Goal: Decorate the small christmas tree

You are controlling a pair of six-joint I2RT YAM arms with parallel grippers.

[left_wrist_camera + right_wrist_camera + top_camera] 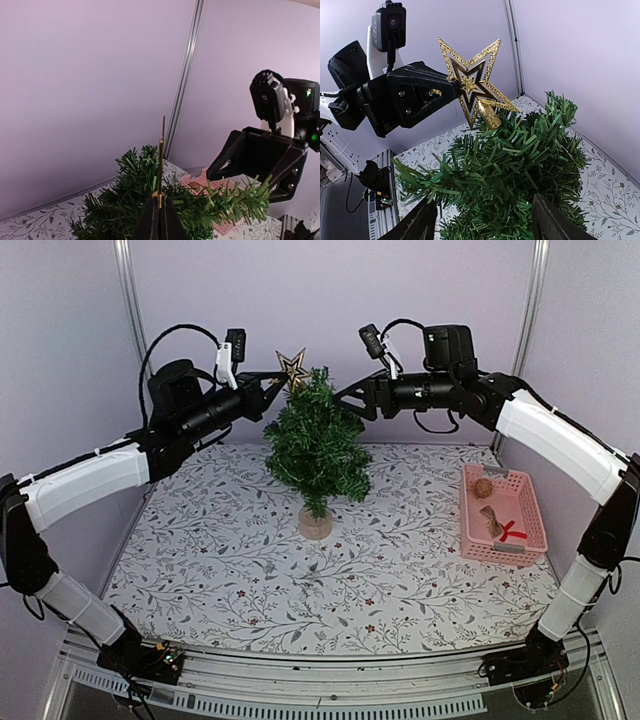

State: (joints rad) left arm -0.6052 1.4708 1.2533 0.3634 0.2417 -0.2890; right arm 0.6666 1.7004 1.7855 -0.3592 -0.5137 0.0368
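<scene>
Table (230, 570), seemingly floral-clothed, bears the small christmas tree (318, 445) and pink basket (467, 518).

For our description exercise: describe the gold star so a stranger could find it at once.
Find the small christmas tree at the scene's centre. Just beside its tip, the left gripper holds the star. It alone is glittery gold, a cut-out shape amid green needles.

Plain lilac walls (330, 290), metal corner posts (127, 300), floral-print tabletop (230, 570).

light: bright, even, lilac-tinted | shadows: faint, soft on surface (230, 570) | focus: top view sharp; left claw (160, 205) close-up dark, slightly blurred
</scene>
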